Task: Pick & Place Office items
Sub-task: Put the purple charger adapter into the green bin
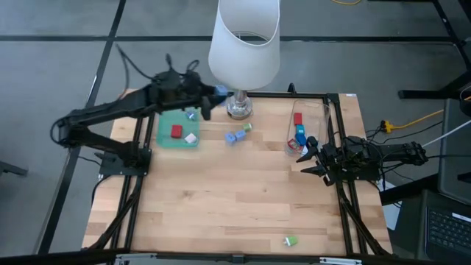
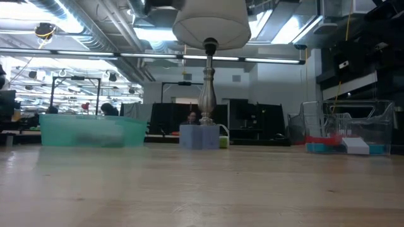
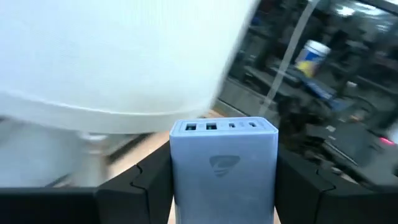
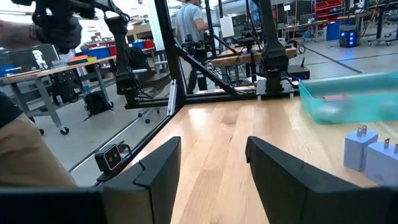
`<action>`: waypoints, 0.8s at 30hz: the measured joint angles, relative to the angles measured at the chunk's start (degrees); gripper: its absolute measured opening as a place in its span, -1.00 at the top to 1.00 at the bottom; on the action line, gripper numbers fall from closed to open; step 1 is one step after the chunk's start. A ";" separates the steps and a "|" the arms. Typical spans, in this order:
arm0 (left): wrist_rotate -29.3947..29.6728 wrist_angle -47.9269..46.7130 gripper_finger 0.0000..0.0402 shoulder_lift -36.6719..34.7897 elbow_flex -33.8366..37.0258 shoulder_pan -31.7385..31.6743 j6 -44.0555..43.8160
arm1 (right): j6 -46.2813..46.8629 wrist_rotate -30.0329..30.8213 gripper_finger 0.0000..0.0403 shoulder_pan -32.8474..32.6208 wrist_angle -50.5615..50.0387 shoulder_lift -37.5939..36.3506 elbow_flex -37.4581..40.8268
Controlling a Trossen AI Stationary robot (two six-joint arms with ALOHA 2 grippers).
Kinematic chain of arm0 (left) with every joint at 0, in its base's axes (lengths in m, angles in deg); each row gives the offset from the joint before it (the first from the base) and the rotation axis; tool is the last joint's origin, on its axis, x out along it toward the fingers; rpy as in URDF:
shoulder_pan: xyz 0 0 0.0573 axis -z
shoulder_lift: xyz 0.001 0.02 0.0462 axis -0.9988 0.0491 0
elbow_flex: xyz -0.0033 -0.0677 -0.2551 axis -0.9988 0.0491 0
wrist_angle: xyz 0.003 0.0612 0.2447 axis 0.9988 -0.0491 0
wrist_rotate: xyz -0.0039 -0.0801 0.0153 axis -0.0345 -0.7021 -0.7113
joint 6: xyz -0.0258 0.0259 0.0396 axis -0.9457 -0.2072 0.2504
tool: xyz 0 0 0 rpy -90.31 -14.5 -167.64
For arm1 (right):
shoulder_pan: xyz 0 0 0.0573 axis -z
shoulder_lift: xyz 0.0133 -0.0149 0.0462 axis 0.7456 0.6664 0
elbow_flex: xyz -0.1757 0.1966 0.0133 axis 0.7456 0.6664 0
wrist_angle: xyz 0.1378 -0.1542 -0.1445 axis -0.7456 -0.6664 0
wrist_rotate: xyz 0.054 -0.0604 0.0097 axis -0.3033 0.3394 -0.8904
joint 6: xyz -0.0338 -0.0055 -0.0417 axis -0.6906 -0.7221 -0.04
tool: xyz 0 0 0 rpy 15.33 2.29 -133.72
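My arms: dark, jointed, matte — left arm point(image 1: 110, 114) | right arm point(image 1: 383, 154) | black cables looping off my left wrist | fingers point(image 4: 158, 168) — black, blocky, angular moulded faces | left fingers point(image 3: 149, 180) same dark plastic, stepped edges

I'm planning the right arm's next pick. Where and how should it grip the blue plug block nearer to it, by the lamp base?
Probably the blue plug block by its flat body sides, below the prongs, which point up. Come from above with the open right gripper, fingers on the faces clear of its twin, which stands close beside it.
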 joint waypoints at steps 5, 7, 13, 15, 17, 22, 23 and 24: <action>8.47 -15.92 0.00 -6.05 -0.07 0.35 -2.20 | 0.00 -0.01 0.05 -0.02 0.00 0.00 0.00; 12.53 -27.38 0.00 -7.27 -0.07 1.14 -4.69 | 0.00 0.00 0.05 -0.01 0.02 0.00 0.00; 20.55 -53.10 0.00 -7.72 0.17 2.78 -9.29 | 0.00 -0.02 0.05 -0.02 0.02 0.00 0.00; 21.25 -54.20 0.00 -7.72 1.99 1.82 -8.99 | 0.00 0.00 0.05 -0.01 0.01 0.00 0.00; 20.75 -54.14 0.00 -7.94 5.44 -0.28 -7.71 | 0.00 -0.02 0.05 -0.01 0.00 0.00 0.00; 12.91 -43.18 0.00 -8.06 19.89 -7.29 -3.48 | 0.00 -0.01 0.05 -0.01 0.02 0.00 0.00; 10.42 -38.98 0.00 -8.14 23.13 -8.83 -2.84 | 0.00 -0.02 0.05 -0.02 0.00 0.00 0.00; 8.19 -34.28 0.00 -8.18 26.01 -10.30 -2.27 | 0.00 -0.02 0.05 -0.02 0.00 0.00 0.00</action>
